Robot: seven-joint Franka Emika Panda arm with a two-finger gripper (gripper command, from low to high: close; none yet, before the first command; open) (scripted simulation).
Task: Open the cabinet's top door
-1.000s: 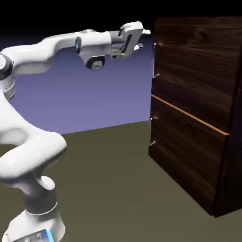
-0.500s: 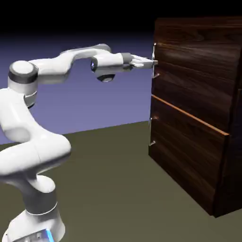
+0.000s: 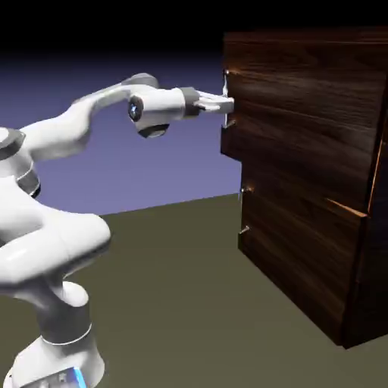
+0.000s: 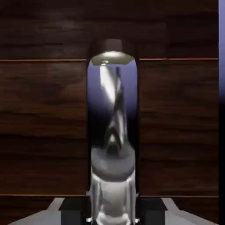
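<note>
The dark wood-grain cabinet [image 3: 318, 258] fills the exterior view's right. Its top door [image 3: 303, 114] stands pulled out a little at its handle edge, proud of the lower panel [image 3: 295, 242]. My gripper [image 3: 224, 104] reaches level from the left and is shut on the top door's thin silver bar handle [image 3: 226, 95]. In the hand view the shiny handle [image 4: 113, 123] stands large and upright between my gripper's [image 4: 113, 215] dark fingertips [image 4: 72, 207], with the door's wood [image 4: 44, 123] behind it.
The lower panel carries its own small silver handle [image 3: 244, 208] below my hand. The cabinet stands on the olive floor [image 3: 174, 303], and the arm's base [image 3: 61, 356] sits at the lower left.
The gripper reached the handle and closed on it. The arm then drew back to the exterior view's left, and the top door's handle edge came out with it.
</note>
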